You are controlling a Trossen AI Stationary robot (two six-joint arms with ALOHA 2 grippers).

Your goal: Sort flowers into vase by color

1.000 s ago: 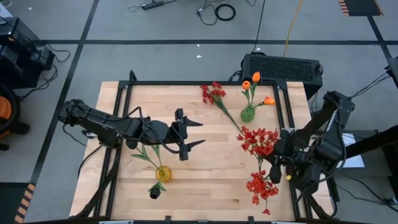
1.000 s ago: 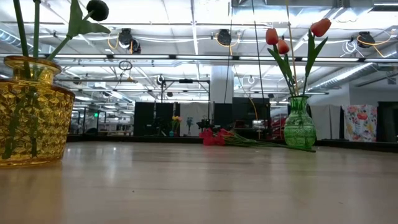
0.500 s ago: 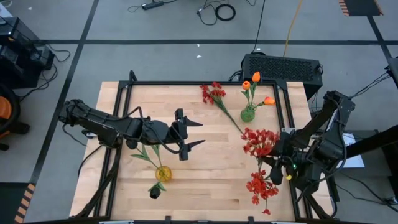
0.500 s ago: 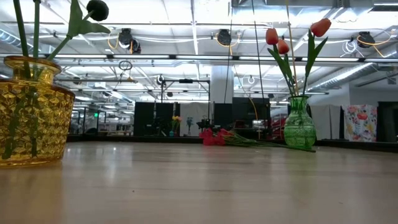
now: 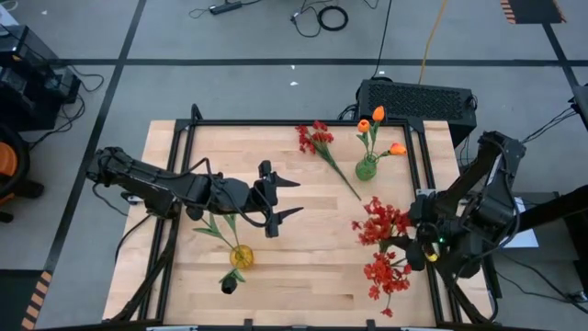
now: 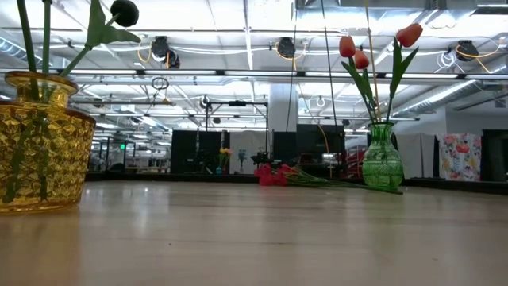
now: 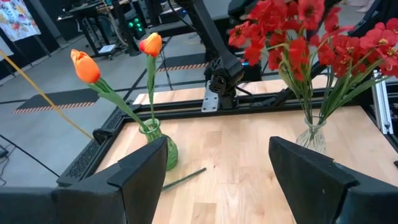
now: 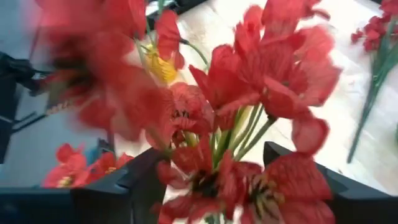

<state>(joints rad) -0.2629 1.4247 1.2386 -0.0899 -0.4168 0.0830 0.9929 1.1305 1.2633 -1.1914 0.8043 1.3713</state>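
The sorting looks more than half done. Three orange tulips (image 5: 378,115) stand in the green vase (image 5: 366,168) at the far right, and a black flower (image 5: 228,286) is in the yellow vase (image 5: 241,256) at the near left. The right gripper (image 5: 404,246) lets go of a red bunch (image 5: 380,219) in the clear vase (image 7: 313,134), which already has red flowers. One red flower (image 5: 315,138) lies on the table (image 5: 312,267), left of the green vase. The left gripper (image 5: 287,196) waits wide open and empty at the middle. Nothing blocks the lying flower.
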